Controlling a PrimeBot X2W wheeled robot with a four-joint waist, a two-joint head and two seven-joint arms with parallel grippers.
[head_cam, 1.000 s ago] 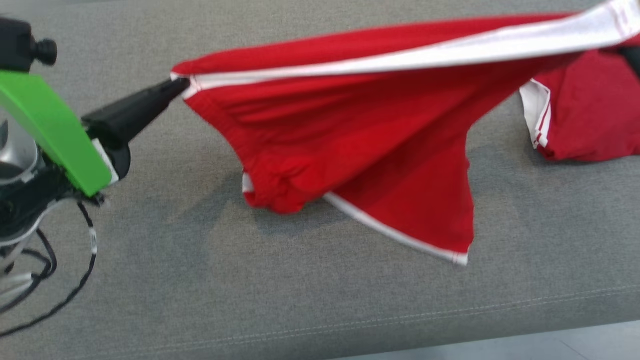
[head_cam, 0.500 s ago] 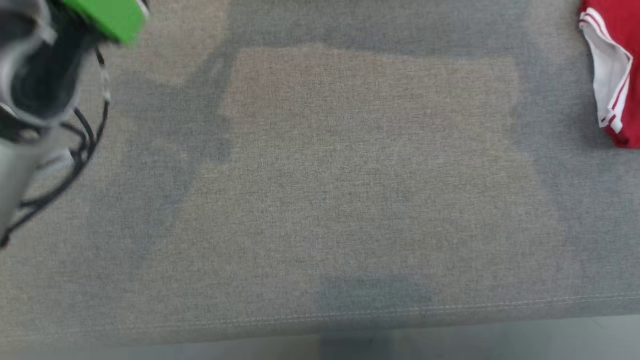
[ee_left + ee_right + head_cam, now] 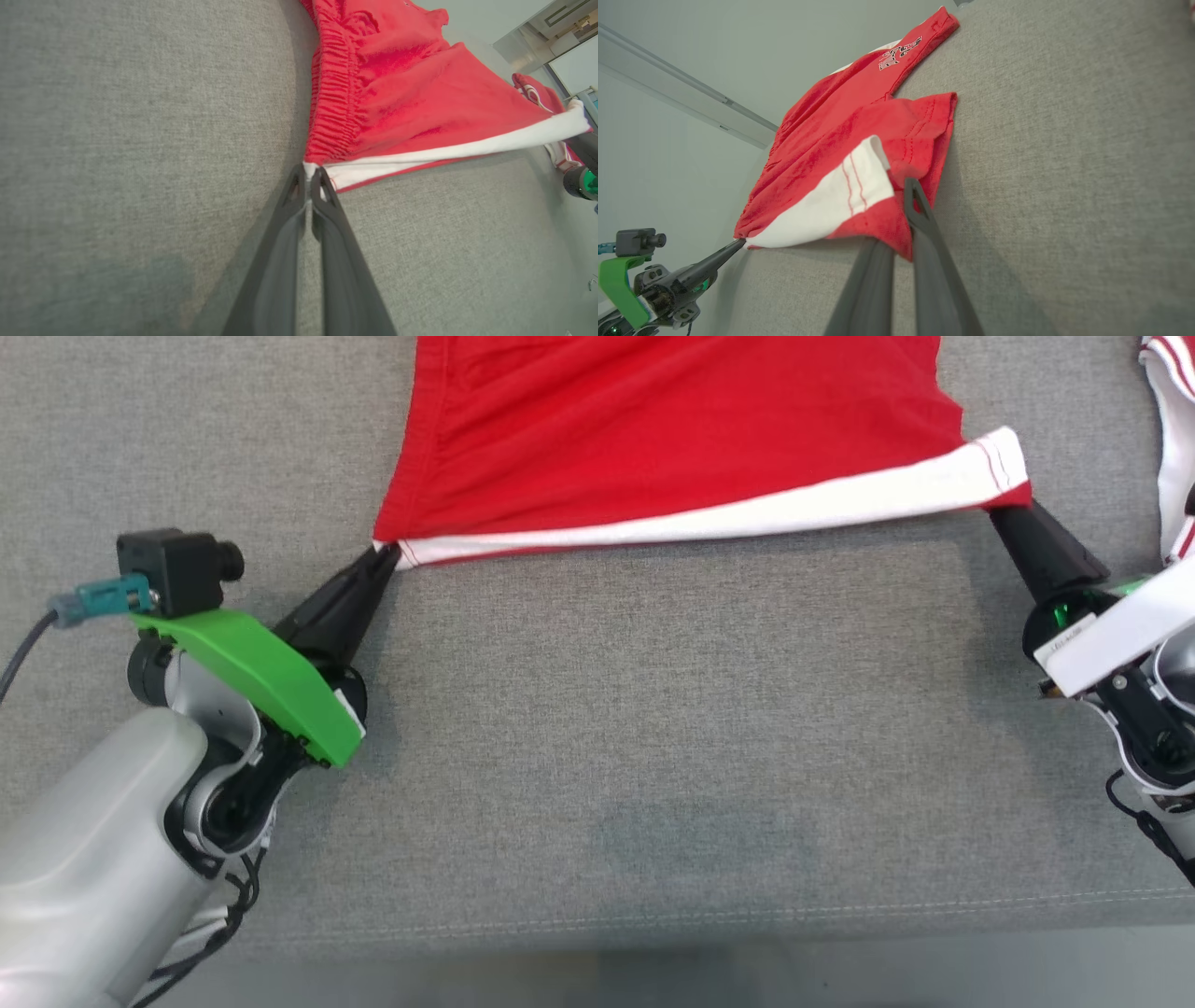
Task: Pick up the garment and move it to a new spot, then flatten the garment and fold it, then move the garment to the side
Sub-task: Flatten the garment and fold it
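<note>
— Where did we have the garment (image 3: 672, 439)?
— Spread on the grey upholstered surface (image 3: 653, 728), its red cloth running away from us off the top of the head view. Its near edge, the one with the white side stripe (image 3: 747, 513), was pulled taut between our two grippers.
— What was our left gripper (image 3: 385, 555) doing?
— It was clenched on the corner where the gathered elastic waistband (image 3: 331, 107) met the stripe. In the left wrist view we saw both dark fingers (image 3: 280, 261) pressed together, a sliver of white cloth pinched at their tips.
— And the right gripper (image 3: 1004, 513)?
— Clamped on the opposite corner, at the leg hem with its two thin red lines. In the right wrist view the cloth folded over one finger and hid its tip; the other finger lay tight against the fabric.
— Did the stretched edge touch the surface?
— We could not tell; a narrow shadow ran beneath it. Farther off, the legs lay flat, one with printed lettering (image 3: 899, 53) near its hem.
— Anything else near us?
— A second red-and-white garment (image 3: 1174, 457) lay at the right edge, just beyond our right wrist, apart from the one we held. A green bracket (image 3: 261, 681) with a small black camera (image 3: 177, 565) sat on our left wrist.
</note>
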